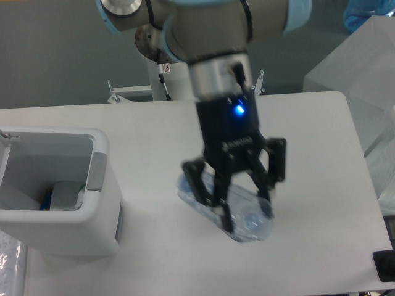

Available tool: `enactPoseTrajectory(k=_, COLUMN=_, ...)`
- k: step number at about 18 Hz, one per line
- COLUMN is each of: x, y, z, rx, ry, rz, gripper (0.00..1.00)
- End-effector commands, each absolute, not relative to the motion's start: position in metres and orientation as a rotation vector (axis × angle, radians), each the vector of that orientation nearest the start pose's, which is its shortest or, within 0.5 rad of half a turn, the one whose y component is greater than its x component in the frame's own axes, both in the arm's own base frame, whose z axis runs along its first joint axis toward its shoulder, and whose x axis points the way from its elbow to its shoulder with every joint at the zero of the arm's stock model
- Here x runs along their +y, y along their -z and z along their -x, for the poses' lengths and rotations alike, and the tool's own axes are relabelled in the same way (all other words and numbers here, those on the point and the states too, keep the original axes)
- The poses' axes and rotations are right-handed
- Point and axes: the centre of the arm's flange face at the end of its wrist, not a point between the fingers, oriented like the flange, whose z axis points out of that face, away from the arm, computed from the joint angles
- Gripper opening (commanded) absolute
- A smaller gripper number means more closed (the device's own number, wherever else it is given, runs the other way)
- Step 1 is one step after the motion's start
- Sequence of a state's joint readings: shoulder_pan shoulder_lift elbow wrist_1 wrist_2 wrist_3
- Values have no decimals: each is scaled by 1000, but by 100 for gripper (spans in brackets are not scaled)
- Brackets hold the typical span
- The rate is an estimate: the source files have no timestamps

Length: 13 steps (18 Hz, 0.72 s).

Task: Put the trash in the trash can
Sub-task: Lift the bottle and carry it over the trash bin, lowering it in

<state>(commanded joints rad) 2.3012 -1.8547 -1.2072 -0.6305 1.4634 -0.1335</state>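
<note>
The trash in view is a clear crushed plastic bottle (250,229), held crosswise in my gripper (245,213). The gripper is shut on it and hangs well above the white table, at the middle of the view. One end of the bottle pokes out left of the fingers, the other below and right of them. A blue light glows on the gripper body. The trash can (62,234), a white boxy bin with a thick rim and a grey side panel, stands at the left edge, apart from the gripper. Something white and blue lies at its bottom.
The arm's base column (165,43) rises behind the table's far edge. A translucent plastic-covered block (355,68) stands off the table at the right. A dark object (386,266) sits at the bottom right corner.
</note>
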Motion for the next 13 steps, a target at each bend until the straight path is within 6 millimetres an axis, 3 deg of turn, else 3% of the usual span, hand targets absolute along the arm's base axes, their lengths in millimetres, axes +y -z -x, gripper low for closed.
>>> enactPoseTrajectory(k=6, x=611, y=-643, z=238, rx=-692, ry=-160, rz=1993, gripper=61)
enactPoseTrajectory(k=9, x=623, y=-629, z=182, rx=-621, ry=-99, rz=2045, gripper=61)
enactPoseTrajectory(k=13, x=636, y=-601, z=151, rx=-582, ry=-62, rz=2110, gripper=61)
